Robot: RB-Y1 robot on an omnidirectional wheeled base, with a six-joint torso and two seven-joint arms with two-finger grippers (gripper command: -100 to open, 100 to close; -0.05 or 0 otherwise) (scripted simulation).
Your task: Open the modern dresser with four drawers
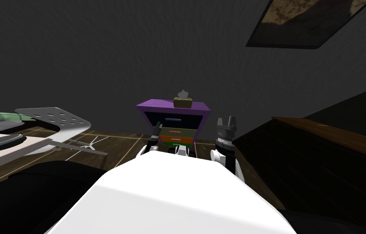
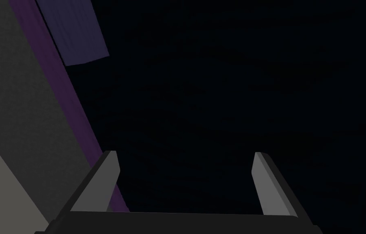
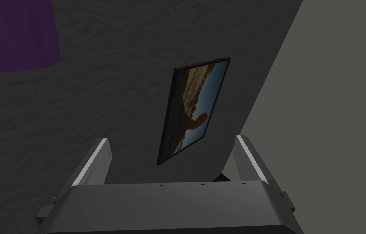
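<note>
left gripper [image 2: 185, 156]: two thin grey blade fingers [image 2: 269, 187], bevelled tips; dark box [image 2: 178, 222] at their base | right gripper [image 3: 172, 141]: matching fingers [image 3: 93, 162], pale-edged; grey housing [image 3: 170, 203], row of tiny dark marks along its rim | right wrist [image 1: 223, 138]: dark grey, banded; white rounded link [image 1: 218, 156] behind it

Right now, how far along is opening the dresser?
Done: I'm in front of the purple dresser, with the left gripper up at its dark upper front. In hand: nothing; its fingers stand open, and the right gripper, off to the side, is open too. Left: grip a drawer handle and pull.
</note>
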